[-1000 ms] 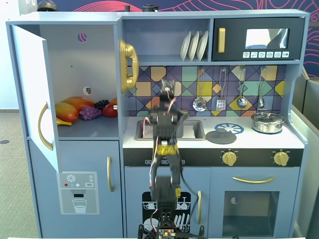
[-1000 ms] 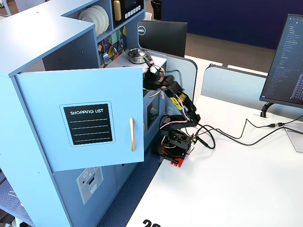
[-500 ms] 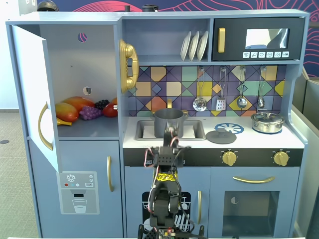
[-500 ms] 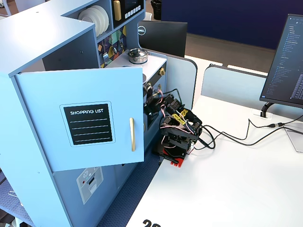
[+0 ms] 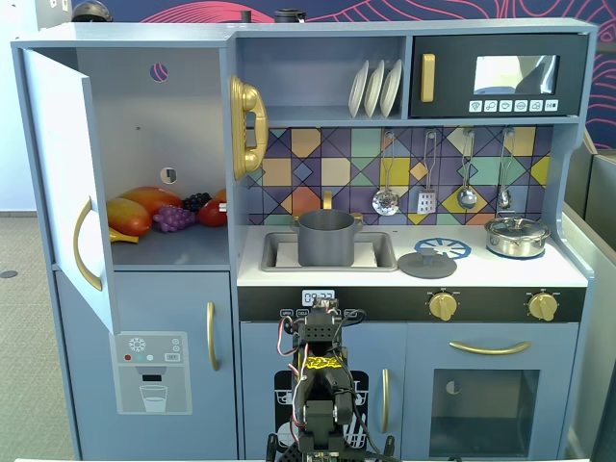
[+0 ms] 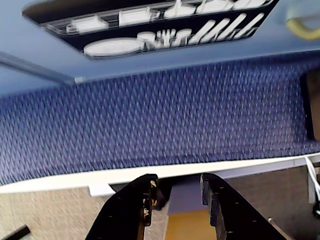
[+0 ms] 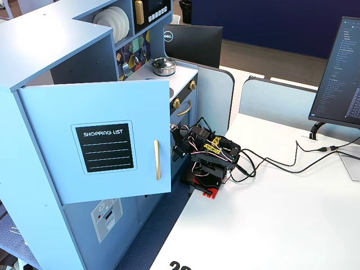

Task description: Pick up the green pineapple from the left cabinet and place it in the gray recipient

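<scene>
Blue-gray left cabinet (image 5: pixel 154 115) holds orange-yellow mango (image 5: pixel 130 214), purple grapes (image 5: pixel 175 218). Right of it, dark gray recipient (image 5: pixel 325 239) fronts a multicoloured triangle-patterned backsplash (image 5: pixel 308 164). Black gripper (image 6: pixel 177 192) over blue speckled carpet (image 6: pixel 160 115).

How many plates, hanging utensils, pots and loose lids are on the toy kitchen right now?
plates: 3
hanging utensils: 4
pots: 2, the gray recipient in the sink and the silver lidded pot
loose lid: 1
Total: 10
</scene>
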Controlling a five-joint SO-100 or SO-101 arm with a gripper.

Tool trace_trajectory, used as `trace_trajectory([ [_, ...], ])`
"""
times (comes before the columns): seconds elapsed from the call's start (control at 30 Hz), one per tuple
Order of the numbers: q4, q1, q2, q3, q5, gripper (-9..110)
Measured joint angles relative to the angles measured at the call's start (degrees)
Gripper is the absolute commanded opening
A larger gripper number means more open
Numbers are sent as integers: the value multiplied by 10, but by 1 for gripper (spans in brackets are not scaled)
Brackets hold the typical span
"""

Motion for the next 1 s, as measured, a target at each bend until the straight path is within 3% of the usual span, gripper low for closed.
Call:
trace_trajectory([
  [0.17, 14, -10, 1, 9, -37, 7],
  [1.0, 14, 9, 6, 11, -21, 8],
])
